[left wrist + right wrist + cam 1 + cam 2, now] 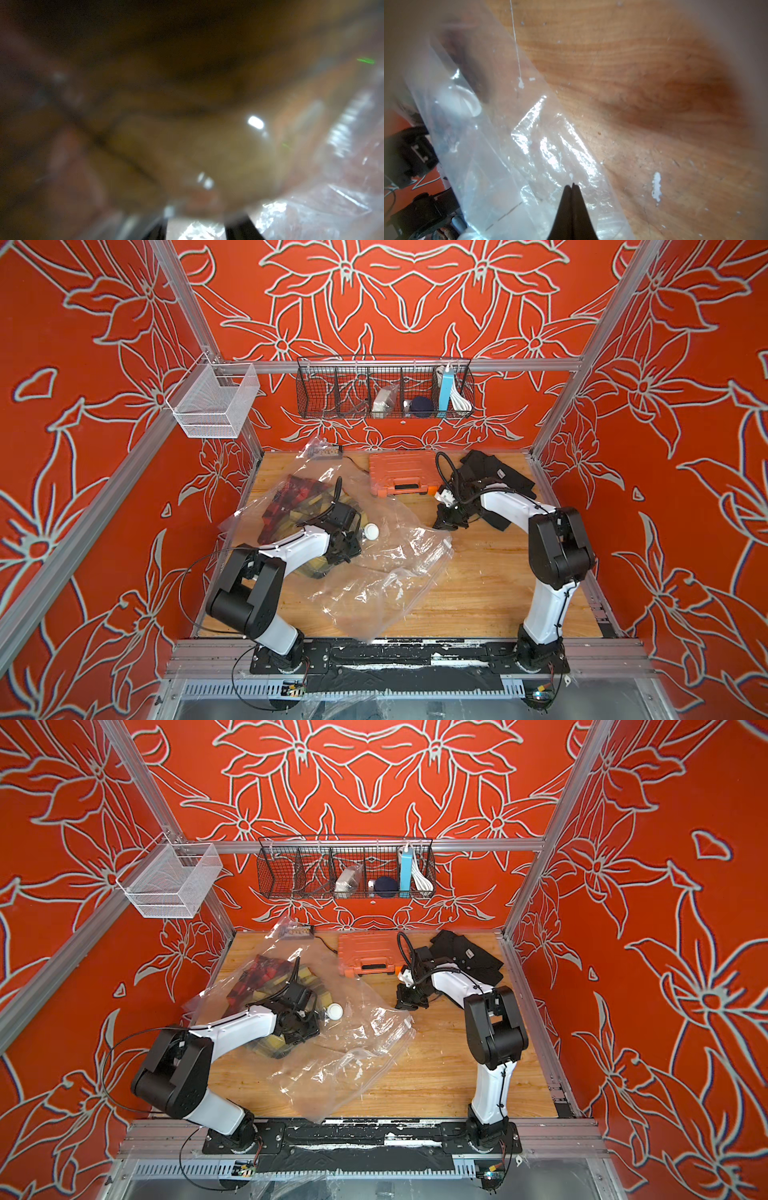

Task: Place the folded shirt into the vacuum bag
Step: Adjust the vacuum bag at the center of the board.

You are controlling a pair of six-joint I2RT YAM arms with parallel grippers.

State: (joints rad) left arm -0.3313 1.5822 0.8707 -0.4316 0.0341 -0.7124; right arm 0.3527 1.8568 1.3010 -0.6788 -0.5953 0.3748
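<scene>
The vacuum bag lies crinkled across the left and middle of the wooden table, its round white valve cap facing up. The folded shirt, patterned red, yellow and dark, shows through the plastic at the bag's left end. My left gripper rests on the shirt's near end. Its fingers stand part way apart and their tips vanish into the blurred fold. My right gripper is shut at the bag's right edge, with creases in the film running toward its tips.
An orange tool case lies at the back middle. A black garment is behind the right arm. A dark wire basket and a white mesh basket hang on the frame. Bare wood shows at the front right.
</scene>
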